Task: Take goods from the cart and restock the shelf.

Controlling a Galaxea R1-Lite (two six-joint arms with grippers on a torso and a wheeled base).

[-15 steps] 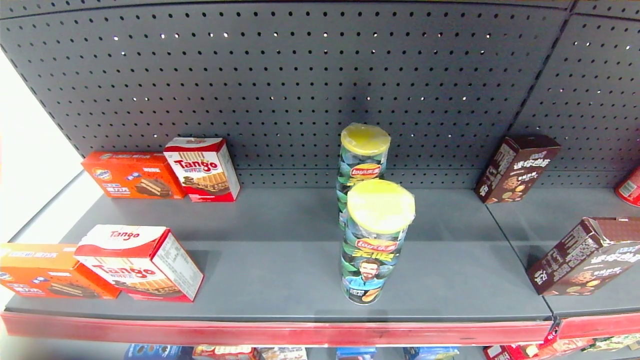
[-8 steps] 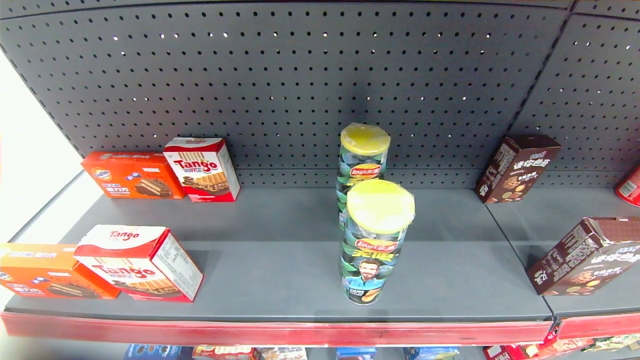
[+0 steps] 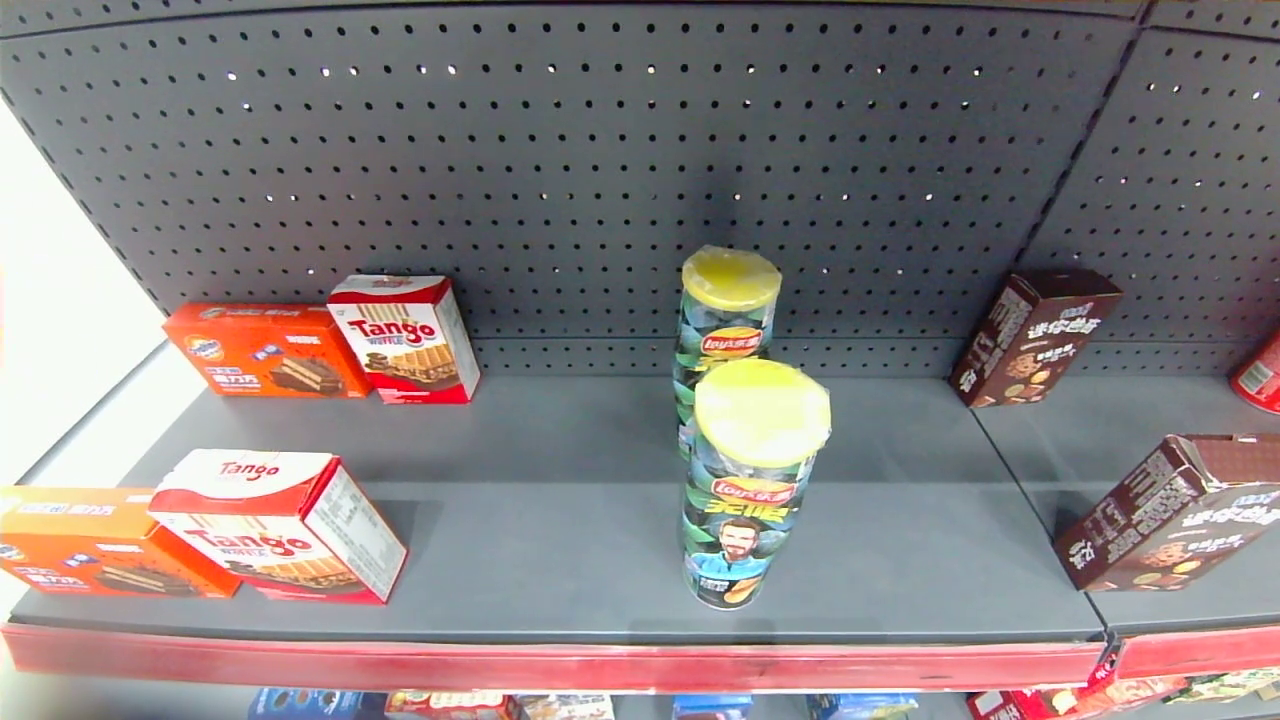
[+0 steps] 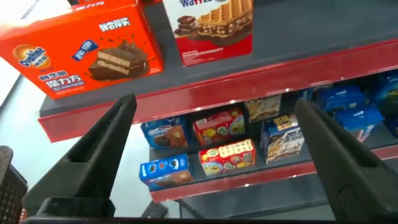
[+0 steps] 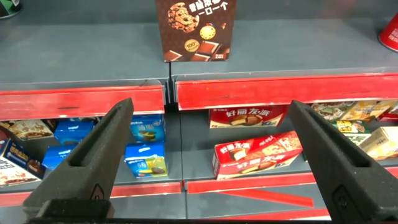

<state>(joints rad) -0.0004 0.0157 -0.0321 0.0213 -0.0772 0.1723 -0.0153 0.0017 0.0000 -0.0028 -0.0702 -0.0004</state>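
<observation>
The grey shelf (image 3: pixel 560 540) before a pegboard (image 3: pixel 560 150) holds, at its middle, an upright front chip can (image 3: pixel 755 500) just before a rear chip can (image 3: pixel 728 310) (wafer boxes (image 3: pixel 405 335) to the left, brown boxes (image 3: pixel 1030 335) to the right). The left gripper (image 4: pixel 216 106) and right gripper (image 5: pixel 211 107) each hang spread wide and empty, facing the red front edge (image 5: pixel 249 90).

The head camera looks forward and down from close range onto a grey shelf (image 3: pixel 560 540) with a pegboard back (image 3: pixel 600 150). The left wrist camera sits lower. It faces the shelf's red front edge (image 4: pixel 186 96) between the fingers of the left claw (image 4: pixel 216 106), and shares the front-left orange box (image 4: pixel 93 53) with the head view. The right wrist camera is also low. It looks past the right claw (image 5: pixel 211 107) and shares the brown box (image 5: pixel 194 28) on the right.
</observation>
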